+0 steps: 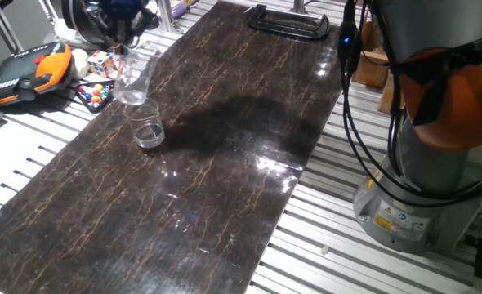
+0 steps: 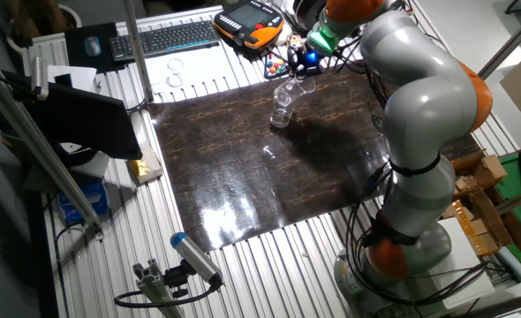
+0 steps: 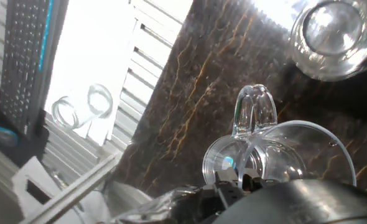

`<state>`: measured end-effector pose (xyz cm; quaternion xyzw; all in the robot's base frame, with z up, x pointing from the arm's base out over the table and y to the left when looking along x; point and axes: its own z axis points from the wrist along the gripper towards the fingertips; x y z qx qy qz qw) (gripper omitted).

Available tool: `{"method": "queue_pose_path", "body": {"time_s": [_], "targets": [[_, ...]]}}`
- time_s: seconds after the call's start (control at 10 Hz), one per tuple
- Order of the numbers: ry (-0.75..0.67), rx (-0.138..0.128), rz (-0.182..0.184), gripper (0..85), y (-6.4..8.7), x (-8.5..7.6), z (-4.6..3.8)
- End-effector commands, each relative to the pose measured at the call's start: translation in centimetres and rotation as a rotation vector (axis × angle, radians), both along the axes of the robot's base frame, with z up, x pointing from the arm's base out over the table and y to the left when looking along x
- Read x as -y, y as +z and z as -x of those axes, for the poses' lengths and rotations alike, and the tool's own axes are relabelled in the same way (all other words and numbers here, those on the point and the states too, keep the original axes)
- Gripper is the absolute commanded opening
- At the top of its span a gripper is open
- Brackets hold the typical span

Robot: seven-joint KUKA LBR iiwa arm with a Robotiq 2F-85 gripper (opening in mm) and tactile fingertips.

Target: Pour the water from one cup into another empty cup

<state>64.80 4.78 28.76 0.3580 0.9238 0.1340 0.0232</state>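
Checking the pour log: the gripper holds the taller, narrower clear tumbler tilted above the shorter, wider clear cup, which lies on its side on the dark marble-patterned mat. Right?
Not quite. The shorter, wider clear cup stands upright on the mat, as one fixed view shows. The gripper does hold the taller tumbler tilted above it.

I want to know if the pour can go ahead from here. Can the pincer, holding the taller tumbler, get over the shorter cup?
Probably yes. The pincer holds the taller tumbler tilted just above and beside the shorter cup, which stands upright on the dark mat with nothing between them.
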Motion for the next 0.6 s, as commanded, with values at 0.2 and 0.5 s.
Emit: {"method": "queue_pose_path", "body": {"time_s": [0.2,0.5], "targets": [[0.048,-0.024,0.056,0.7,-0.60,0.91,0.11],[0.090,-0.046,0.083,0.7,-0.60,0.91,0.11]]}}
